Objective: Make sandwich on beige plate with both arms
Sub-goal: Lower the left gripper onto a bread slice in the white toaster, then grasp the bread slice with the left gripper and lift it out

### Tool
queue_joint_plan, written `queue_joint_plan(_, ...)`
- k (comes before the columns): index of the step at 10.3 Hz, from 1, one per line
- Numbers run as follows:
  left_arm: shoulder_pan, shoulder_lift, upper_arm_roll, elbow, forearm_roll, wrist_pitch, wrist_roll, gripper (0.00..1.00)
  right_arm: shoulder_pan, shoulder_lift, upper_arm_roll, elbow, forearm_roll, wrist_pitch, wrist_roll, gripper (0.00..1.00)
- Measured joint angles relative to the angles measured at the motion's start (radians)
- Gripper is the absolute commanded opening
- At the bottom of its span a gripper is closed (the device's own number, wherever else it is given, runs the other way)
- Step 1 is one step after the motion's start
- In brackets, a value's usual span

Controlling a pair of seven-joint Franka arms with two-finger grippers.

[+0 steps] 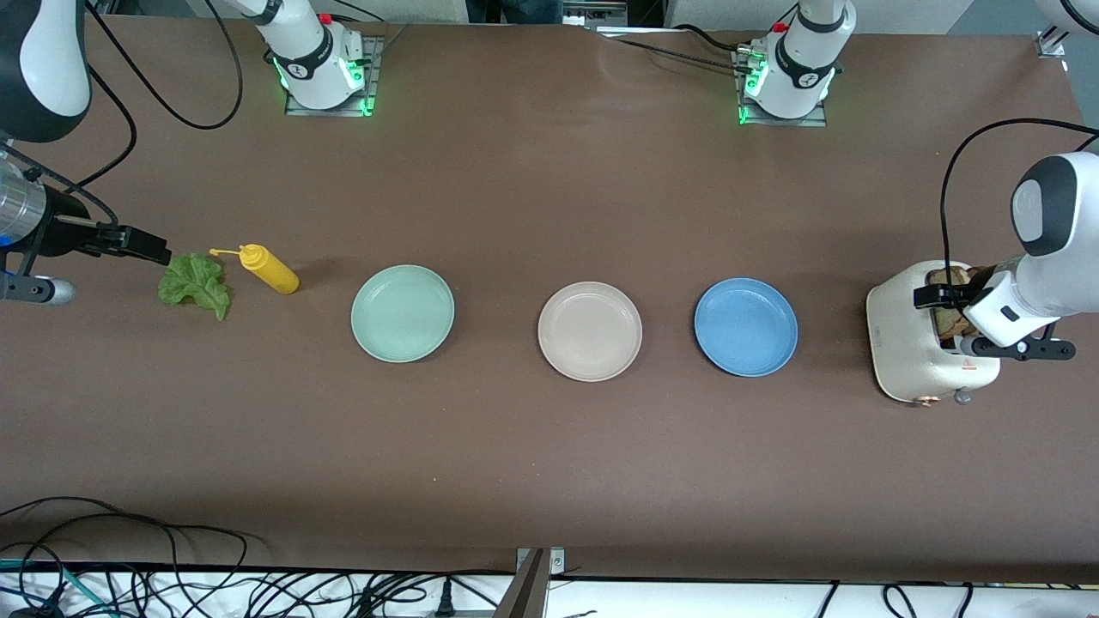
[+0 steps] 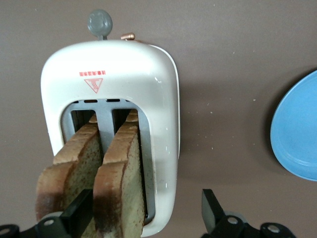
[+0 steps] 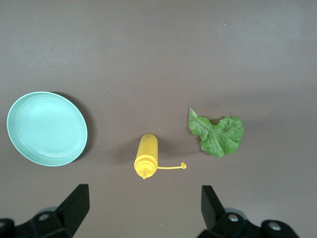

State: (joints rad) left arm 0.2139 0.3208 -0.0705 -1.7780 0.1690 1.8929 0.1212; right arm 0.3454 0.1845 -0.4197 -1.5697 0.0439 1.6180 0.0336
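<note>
The beige plate (image 1: 590, 330) lies bare mid-table between a mint-green plate (image 1: 402, 312) and a blue plate (image 1: 745, 326). Two brown-crusted bread slices (image 2: 69, 158) (image 2: 121, 168) stand in a white toaster (image 1: 910, 343) at the left arm's end. My left gripper (image 2: 146, 210) (image 1: 949, 318) is open over the toaster. One finger sits between the slices, the other outside the toaster's wall. A green lettuce leaf (image 1: 196, 283) (image 3: 218, 134) lies at the right arm's end. My right gripper (image 3: 144, 208) (image 1: 142, 245) hangs open beside the leaf, holding nothing.
A yellow squeeze bottle (image 1: 270, 269) (image 3: 146, 156) stands upright between the lettuce and the mint-green plate (image 3: 47, 128). The blue plate's edge (image 2: 297, 129) shows beside the toaster (image 2: 124, 64). Cables hang along the table's front edge.
</note>
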Motion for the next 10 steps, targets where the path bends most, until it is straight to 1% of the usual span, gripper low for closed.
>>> queue_joint_plan(1,0.0,0.0,0.0,-0.008,0.0,-0.001,0.0,0.16,0.0,0.0,0.0,0.0,0.0,0.0,0.0,1.0)
queue_joint_plan(2,0.0,0.0,0.0,-0.01,0.0,-0.005,-0.001,0.01,0.0,0.0,0.0,0.0,0.0,0.0,0.0,1.0)
queue_joint_plan(8,0.025,-0.013,0.001,-0.009,0.006,-0.014,-0.002,0.0,0.0,0.0,0.0,0.0,0.0,0.0,0.0,1.0)
queue_joint_plan(10,0.025,-0.026,-0.001,0.005,0.034,-0.051,-0.002,0.0,0.0,0.003,0.0,0.0,0.0,0.0,0.0,1.0)
